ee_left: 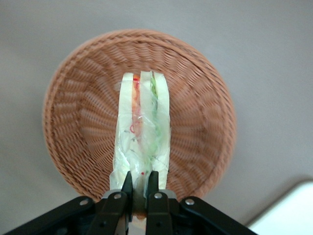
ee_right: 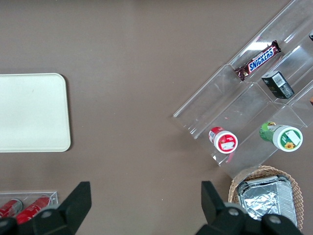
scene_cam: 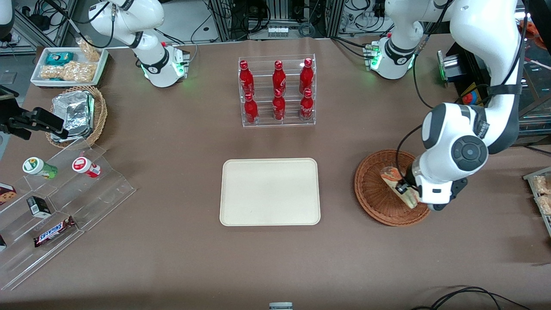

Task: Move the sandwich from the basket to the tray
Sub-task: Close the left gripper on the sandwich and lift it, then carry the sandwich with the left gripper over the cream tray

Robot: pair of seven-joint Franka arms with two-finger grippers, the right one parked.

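The gripper (ee_left: 140, 188) is pinched narrow on one end of the sandwich (ee_left: 142, 132), which it holds above the basket (ee_left: 73, 98). The basket sits near the working arm's end of the table (scene_cam: 172, 258), with the tray (scene_cam: 241, 172) beside it at mid-table.

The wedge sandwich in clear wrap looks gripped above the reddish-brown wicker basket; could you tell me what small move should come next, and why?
Probably a sideways carry. The left gripper is shut on the wedge sandwich by its end, over the reddish-brown wicker basket; it is already clear of the rim, so next comes carrying it sideways to the cream rectangular tray.
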